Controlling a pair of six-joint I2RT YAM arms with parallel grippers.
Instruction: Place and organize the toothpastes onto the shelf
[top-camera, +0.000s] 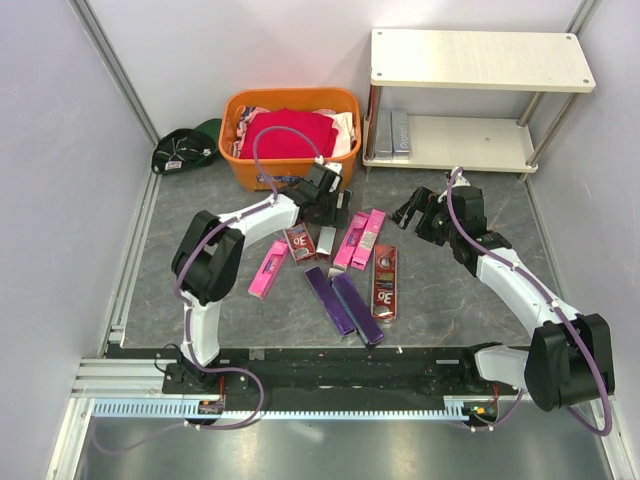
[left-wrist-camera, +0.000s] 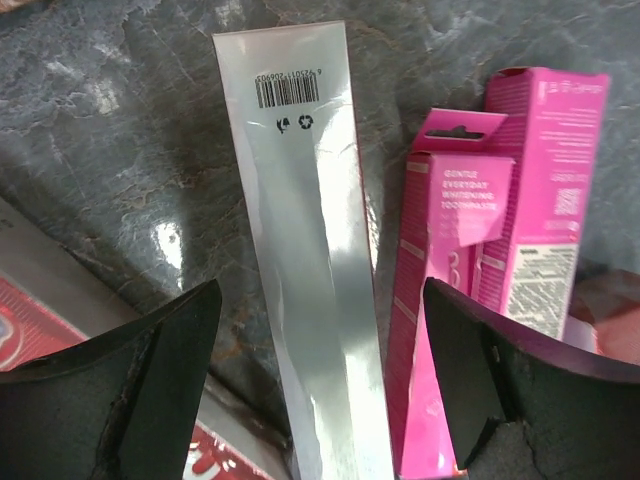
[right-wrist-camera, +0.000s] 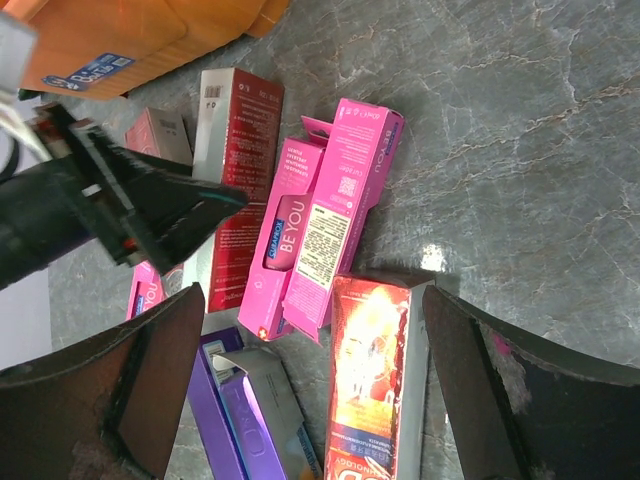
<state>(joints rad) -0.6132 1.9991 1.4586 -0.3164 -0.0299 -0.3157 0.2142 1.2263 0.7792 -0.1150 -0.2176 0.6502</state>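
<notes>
Left wrist view: the two dark fingers (left-wrist-camera: 150, 390) of the left claw (left-wrist-camera: 322, 288) are filling the bottom corners, blurred, with their bases cut off. They are standing wide apart on either side of a silver-grey box (left-wrist-camera: 320, 300) that is lying flat on the bench (left-wrist-camera: 130, 170). A gap is showing on each side, so there is no contact. The box's near end is running out of frame. Just right of it, two pink boxes (left-wrist-camera: 450, 330) are lying side by side, their lower ends hidden behind the right finger. A red box (left-wrist-camera: 25, 320) is peeking in at lower left, its print unreadable.

Right wrist view: the right claw (right-wrist-camera: 312, 295) is hanging wide open, holding nothing, above an orange-red box (right-wrist-camera: 375, 380) whose near end is cropped. Its left finger is partly covering the purple boxes (right-wrist-camera: 240, 410).

Top view: the left claw's own wrist is hiding its fingertips. The shelf (top-camera: 480, 60) is standing at back right. Two grey boxes (top-camera: 392, 132) are lying on its lower board, and the top board is covering the back of that tier. The other boxes are lying loose on the bench between the arms, in front of the orange basket (top-camera: 290, 165).
</notes>
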